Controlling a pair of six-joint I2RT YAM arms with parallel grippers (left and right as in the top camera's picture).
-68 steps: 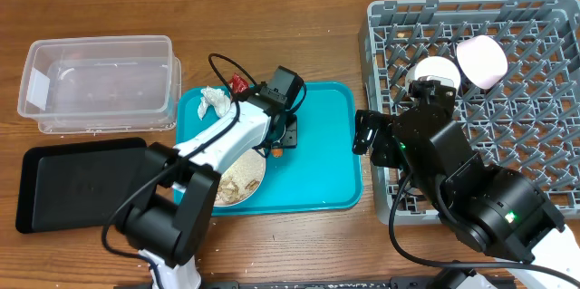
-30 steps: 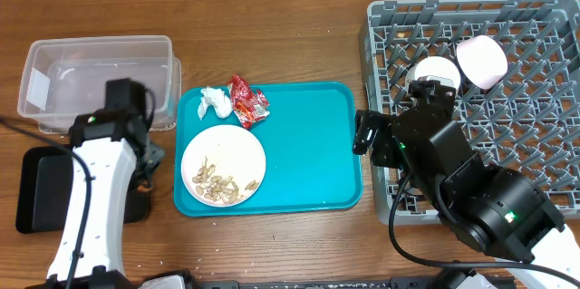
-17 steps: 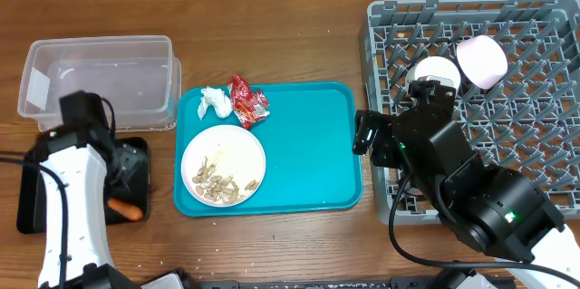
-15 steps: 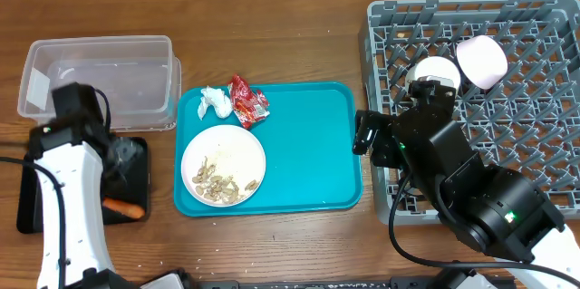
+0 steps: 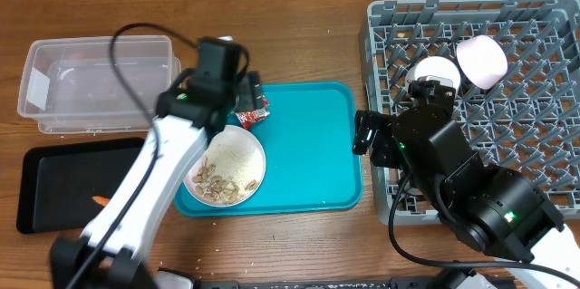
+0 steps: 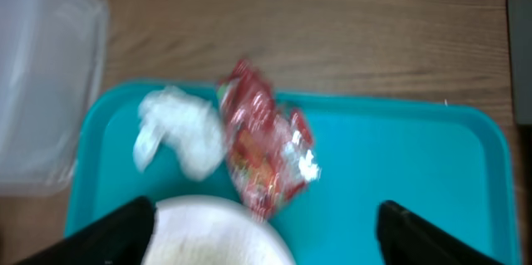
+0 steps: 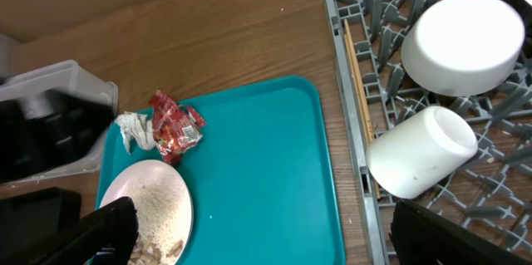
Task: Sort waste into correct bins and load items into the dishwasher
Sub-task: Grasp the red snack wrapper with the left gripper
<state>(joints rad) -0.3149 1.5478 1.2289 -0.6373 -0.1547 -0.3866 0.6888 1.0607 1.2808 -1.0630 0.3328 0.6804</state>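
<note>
Red wrapper (image 6: 266, 149) is only partly visible from overhead: the left arm covers most of it, w/ just a red edge showing beside the wrist. The tissue (image 6: 179, 128) is fully hidden there. Left wrist view is blurred, so any print on the wrapper can't be made out, and the plate (image 6: 218, 233) is cut off at the bottom edge. Right wrist view shows both waste pieces small but sharp.

Wrapper lies in the far-left corner of the teal tray (image 6: 399, 174), touching the tissue on its tub side, w/ its near end at the plate rim. Its long axis runs approx. far-to-near across the tray, tilted slightly. The narrower end points away from the plate and the wider end toward it.

Left gripper (image 6: 262, 208) hangs above the pair, fingers (image 6: 116, 233) spread wide w/ nothing btwn them. Right gripper (image 7: 264, 207) is also wide apart and empty, btwn the teal tray and the dish rack (image 7: 374, 90). In the rack a white bowl (image 7: 461, 45) sits upside down, a white cup (image 7: 420, 153) lies on its side, and a pink cup (image 5: 480, 61) stands further back.

Vs 0.5 s ago, the left arm has swung from over the black tray (image 5: 63, 176) to the teal tray's far-left corner, next to the clear tub (image 5: 100, 76). Carrot piece (image 5: 101, 200) stays in the black tray and scraps (image 5: 222, 183) stay on the plate. Right arm hasn't moved.
</note>
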